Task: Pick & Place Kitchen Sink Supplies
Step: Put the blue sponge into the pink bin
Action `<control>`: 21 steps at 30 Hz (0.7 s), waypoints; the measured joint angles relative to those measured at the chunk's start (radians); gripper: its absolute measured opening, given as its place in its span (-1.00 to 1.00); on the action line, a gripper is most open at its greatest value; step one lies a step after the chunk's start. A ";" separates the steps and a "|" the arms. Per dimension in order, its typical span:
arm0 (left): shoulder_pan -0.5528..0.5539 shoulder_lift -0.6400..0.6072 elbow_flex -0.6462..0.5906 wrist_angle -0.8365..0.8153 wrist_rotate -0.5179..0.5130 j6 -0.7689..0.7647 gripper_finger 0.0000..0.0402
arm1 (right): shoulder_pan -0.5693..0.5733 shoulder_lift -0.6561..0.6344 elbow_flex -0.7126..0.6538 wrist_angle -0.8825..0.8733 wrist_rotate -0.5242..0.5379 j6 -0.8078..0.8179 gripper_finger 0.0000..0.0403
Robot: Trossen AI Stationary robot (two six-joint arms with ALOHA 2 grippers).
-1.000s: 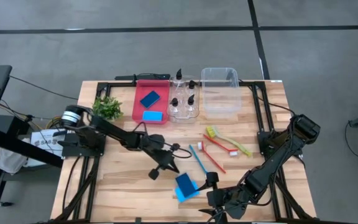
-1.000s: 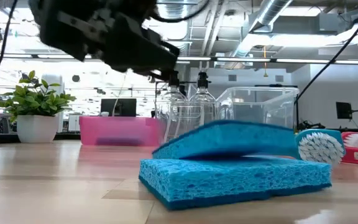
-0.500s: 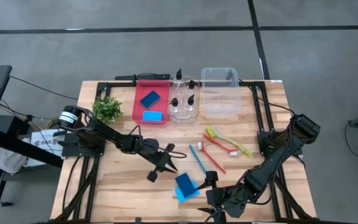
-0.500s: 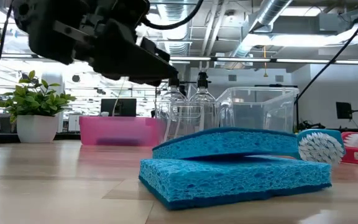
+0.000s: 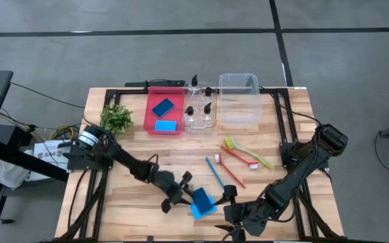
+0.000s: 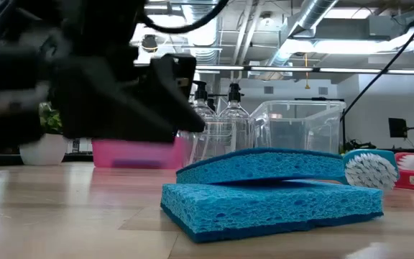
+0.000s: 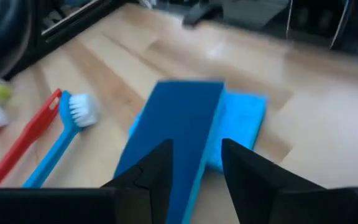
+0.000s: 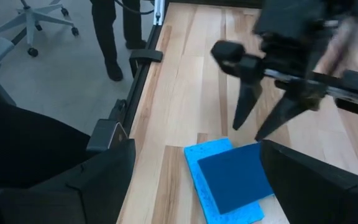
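- Left gripper low over the table, just beside the stacked sponges; jaws open, holding nothing, fingers spread and pointing down at the stack's edge.
- Dark blue sponge lying askew on top of the light blue sponge, near the table's front edge; same pair in the low view, dark one bowed over the light one.
- Right gripper parked at the front edge of the table, near the sponges; its jaws are open.
- Blue brush, red brush and yellow-green brush lying flat mid-table, beside one another, behind the sponge stack.
- Four clear pump bottles standing in a small clear tray at the back.
- Red bin beside that tray, with two more blue sponges inside; clear bin on the tray's other side.
- Leafy plant at the back left, next to the red bin.
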 joint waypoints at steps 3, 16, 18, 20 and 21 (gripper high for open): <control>-0.020 0.029 0.006 -0.003 -0.108 0.071 -0.32 | -0.001 0.000 0.000 -0.003 0.000 0.002 0.68; -0.013 0.038 0.027 -0.026 -0.131 0.076 -0.34 | -0.002 0.000 0.000 -0.002 0.000 0.003 0.68; -0.019 0.038 0.027 -0.026 -0.130 0.076 -0.33 | -0.002 0.000 0.000 -0.003 0.000 0.002 0.68; -0.021 0.038 0.027 -0.026 -0.128 0.076 -0.33 | -0.002 0.000 0.000 -0.002 0.000 0.002 0.68; -0.021 0.038 0.027 -0.026 -0.126 0.076 -0.34 | -0.002 0.000 0.000 -0.002 0.000 0.002 0.68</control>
